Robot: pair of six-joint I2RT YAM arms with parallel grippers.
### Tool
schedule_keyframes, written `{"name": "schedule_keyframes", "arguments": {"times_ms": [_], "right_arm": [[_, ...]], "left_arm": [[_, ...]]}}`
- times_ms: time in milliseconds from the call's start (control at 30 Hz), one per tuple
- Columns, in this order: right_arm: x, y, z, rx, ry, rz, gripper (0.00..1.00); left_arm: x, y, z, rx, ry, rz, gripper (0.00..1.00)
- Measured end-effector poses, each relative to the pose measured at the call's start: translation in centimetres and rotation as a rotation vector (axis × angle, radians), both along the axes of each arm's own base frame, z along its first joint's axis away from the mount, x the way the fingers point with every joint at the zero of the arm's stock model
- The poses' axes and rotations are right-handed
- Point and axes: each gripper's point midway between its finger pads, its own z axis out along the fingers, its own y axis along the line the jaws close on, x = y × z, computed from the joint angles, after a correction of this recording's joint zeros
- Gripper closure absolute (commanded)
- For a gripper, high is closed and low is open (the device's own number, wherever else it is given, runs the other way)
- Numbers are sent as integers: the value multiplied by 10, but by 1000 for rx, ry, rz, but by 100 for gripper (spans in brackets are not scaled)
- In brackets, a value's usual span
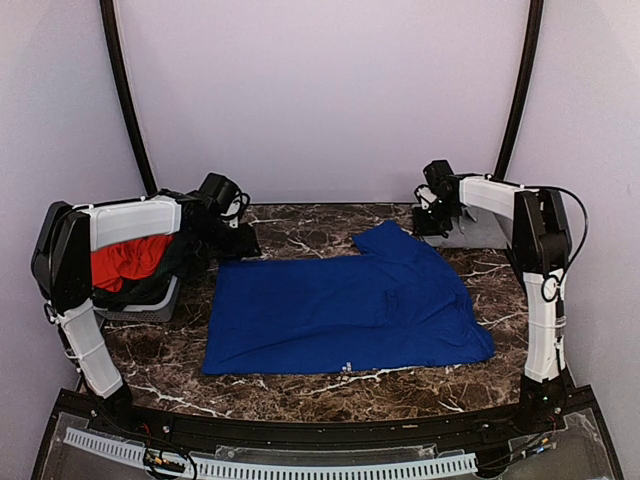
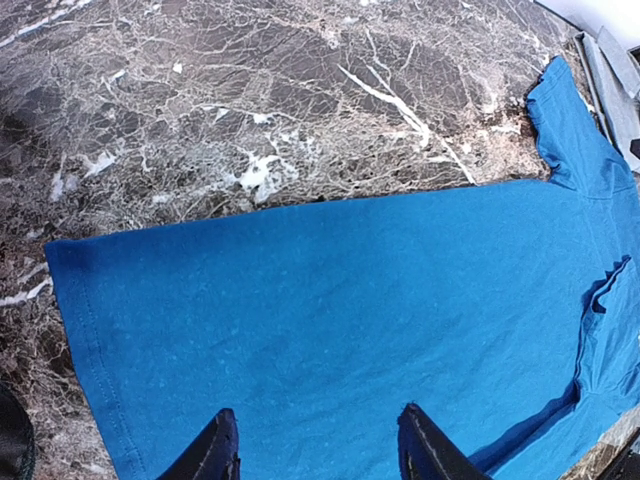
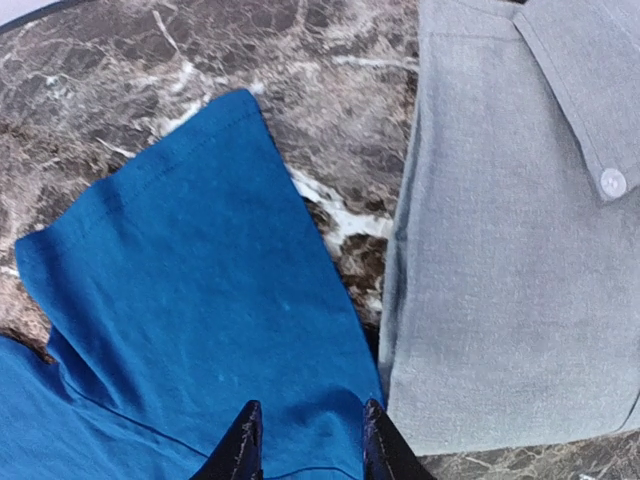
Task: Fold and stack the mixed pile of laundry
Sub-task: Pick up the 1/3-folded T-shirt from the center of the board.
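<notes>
A royal-blue T-shirt lies spread flat on the marble table; it fills the left wrist view, and its sleeve shows in the right wrist view. My left gripper is open over the shirt's far left corner, fingers apart above the cloth. My right gripper is open over the far sleeve, next to a folded grey shirt at the far right. A red-orange garment and dark cloth lie in the basket on the left.
A small grey basket stands at the left edge under my left arm. Bare marble table shows in front of the T-shirt and behind it. A white wall closes the back.
</notes>
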Motion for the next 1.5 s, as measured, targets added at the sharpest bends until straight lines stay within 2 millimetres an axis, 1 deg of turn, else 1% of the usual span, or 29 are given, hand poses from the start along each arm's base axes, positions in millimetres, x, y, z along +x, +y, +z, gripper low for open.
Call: {"name": "schedule_keyframes", "arguments": {"times_ms": [167,233,500,667,767,900,1067,1167,1233,1400,1500], "right_arm": [[-15,-13,-19,-69,50,-13,70],[-19,-16,-22,-85,67,-15,70],[-19,-23,-23,-119,66,-27,72],[-19,-25,-23,-122,68,-30,75],[-19,-27,-24,-122,71,-31,81],[-20,-28,-28,-119,81,-31,84],[-18,-28,-27,-108,84,-31,85],[-16,-28,-28,-106,84,-30,91],[-16,-28,-31,-108,87,-27,100],[-16,-28,-37,-112,101,-18,100],[-17,-28,-37,-112,103,-16,100]], "left_arm": [[3,2,-9,22,14,3,47],[3,4,-11,28,18,3,47],[6,7,-9,35,13,5,47],[6,7,-9,38,12,5,47],[6,9,-9,40,11,7,47],[11,15,-9,43,12,24,47],[15,28,-11,51,21,51,47],[16,32,-13,55,29,58,47],[17,34,-14,56,30,63,47],[23,37,-13,58,30,71,48],[26,39,-16,63,35,73,48]]}}
